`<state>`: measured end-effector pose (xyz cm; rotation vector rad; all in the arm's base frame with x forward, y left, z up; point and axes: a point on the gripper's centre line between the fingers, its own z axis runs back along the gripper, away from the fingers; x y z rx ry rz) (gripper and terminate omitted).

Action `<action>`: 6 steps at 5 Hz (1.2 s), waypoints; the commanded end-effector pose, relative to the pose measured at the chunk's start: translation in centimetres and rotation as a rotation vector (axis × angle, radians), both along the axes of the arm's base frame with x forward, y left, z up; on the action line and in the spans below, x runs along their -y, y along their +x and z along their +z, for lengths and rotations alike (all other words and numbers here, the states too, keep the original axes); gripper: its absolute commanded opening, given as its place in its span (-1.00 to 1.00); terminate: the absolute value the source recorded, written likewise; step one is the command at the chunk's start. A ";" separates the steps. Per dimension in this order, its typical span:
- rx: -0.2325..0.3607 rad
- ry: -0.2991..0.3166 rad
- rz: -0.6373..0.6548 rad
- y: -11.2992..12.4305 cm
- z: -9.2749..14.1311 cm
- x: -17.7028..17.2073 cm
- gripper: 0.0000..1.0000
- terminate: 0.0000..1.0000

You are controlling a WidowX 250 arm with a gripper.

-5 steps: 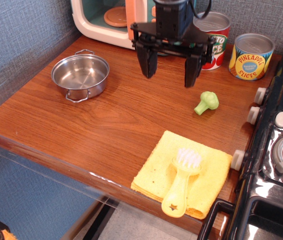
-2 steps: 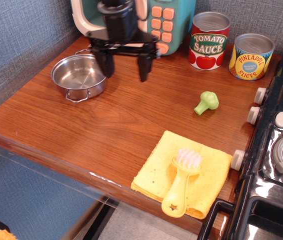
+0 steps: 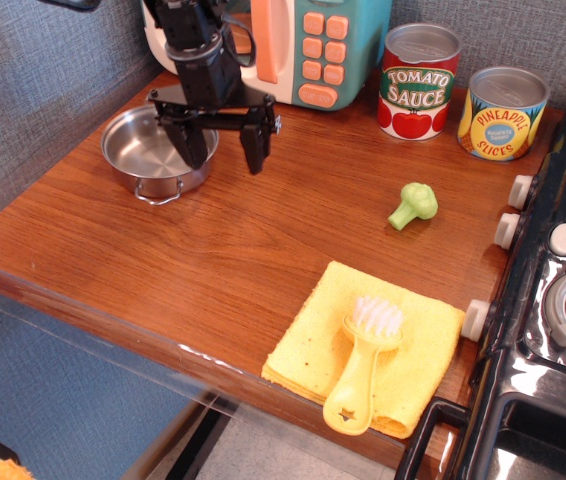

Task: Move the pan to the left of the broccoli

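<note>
Both fingers of my gripper [image 3: 225, 151] hang spread wide over the steel pan's [image 3: 153, 152] right rim — nothing grasped — the broccoli [image 3: 413, 206] well apart

Pan [image 3: 148, 152], upper left of frame: polished metal, mirror-bright inside, wire loop handles. Gripper [image 3: 225, 150]: matt black, looks like plastic. Broccoli [image 3: 413, 205], right of centre: smooth light-green plastic, bumpy head. Counter [image 3: 213, 260]: wood grain, satin sheen. Cloth [image 3: 363, 350], lower right: yellow fabric, matt, slightly nubbly. Brush [image 3: 363, 365] on it: glossy yellow plastic, white bristles. Cans [image 3: 418, 85], upper right: metal tops, glossy printed labels.
</note>
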<state>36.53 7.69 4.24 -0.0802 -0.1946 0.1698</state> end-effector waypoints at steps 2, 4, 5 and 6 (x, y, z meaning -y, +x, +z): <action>0.048 0.019 0.026 2.7 0.8 -1.9 1.00 -1.00; 0.096 0.030 0.024 2.1 2.6 -1.5 1.00 -1.00; 0.115 0.031 0.017 1.8 3.2 -1.4 1.00 -1.00; 0.152 0.025 0.022 1.5 4.5 -1.6 1.00 -1.00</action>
